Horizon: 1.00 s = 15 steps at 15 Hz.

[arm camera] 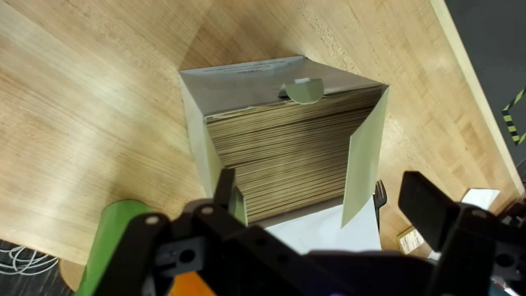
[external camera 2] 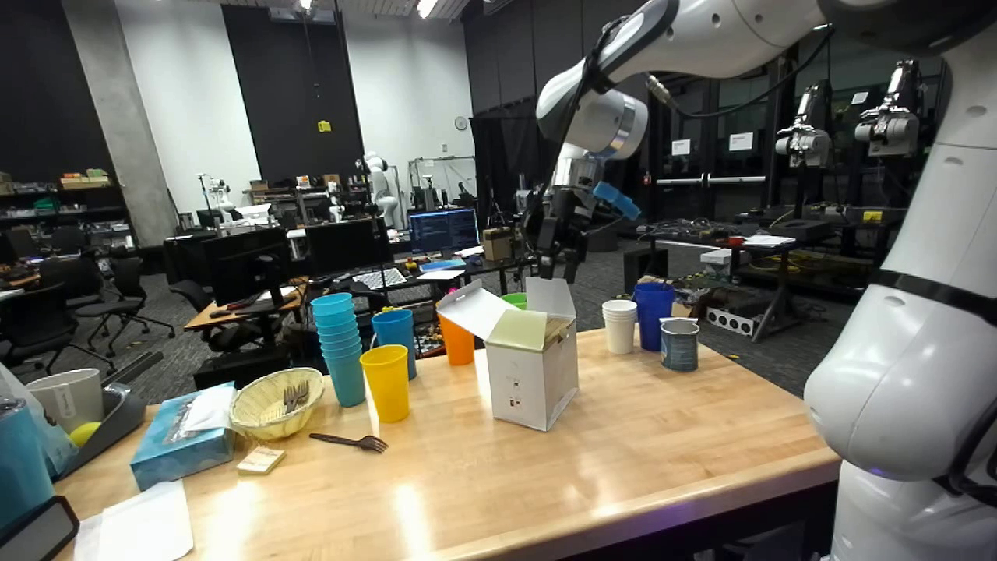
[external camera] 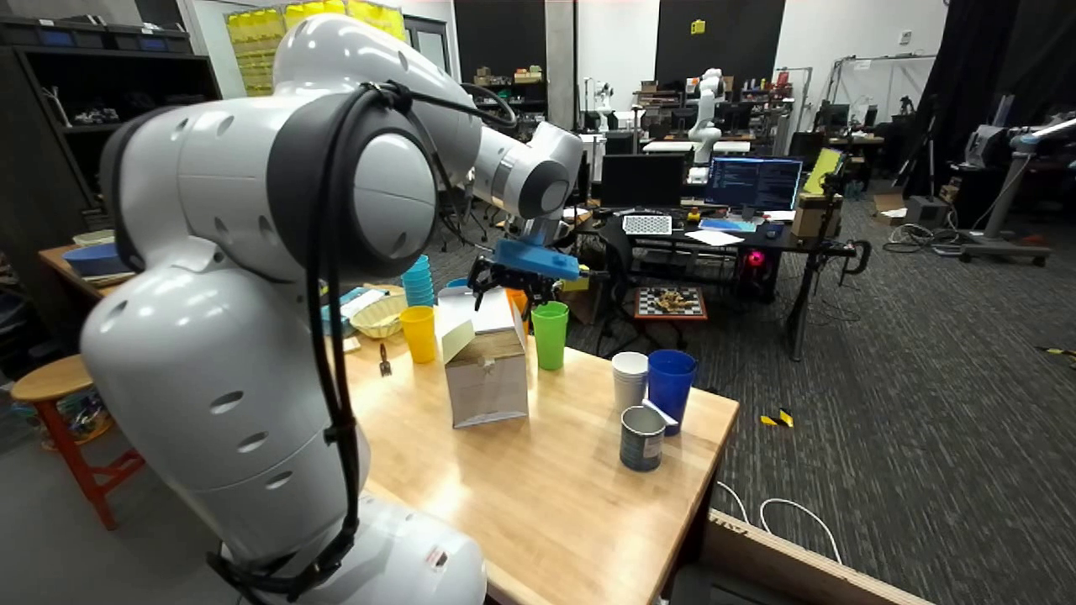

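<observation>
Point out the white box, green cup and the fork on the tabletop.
White box (external camera 2: pixel 523 382): an exterior view, printed side.
Green cup (external camera: pixel 551 337): an exterior view, outer wall.
Fork (external camera 2: pixel 347 442): an exterior view, handle.

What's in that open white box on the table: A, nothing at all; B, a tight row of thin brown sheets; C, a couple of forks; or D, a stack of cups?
B: in the wrist view the white box is seen from above with its top open, and the edges of many thin brown sheets show packed side by side inside.
</observation>
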Motion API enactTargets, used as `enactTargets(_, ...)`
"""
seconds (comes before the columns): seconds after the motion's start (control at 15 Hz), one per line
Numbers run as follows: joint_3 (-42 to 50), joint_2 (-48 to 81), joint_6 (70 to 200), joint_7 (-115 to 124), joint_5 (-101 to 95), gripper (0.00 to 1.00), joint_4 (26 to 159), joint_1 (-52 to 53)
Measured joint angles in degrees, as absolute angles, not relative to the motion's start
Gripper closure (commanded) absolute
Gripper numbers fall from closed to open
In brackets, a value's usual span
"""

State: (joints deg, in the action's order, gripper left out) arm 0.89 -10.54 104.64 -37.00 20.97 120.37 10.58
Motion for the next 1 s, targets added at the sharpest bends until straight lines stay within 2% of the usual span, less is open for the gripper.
enactTargets(1.0,0.7,-9.1,103.0,-38.4,21.0,0.0,118.5,10.1)
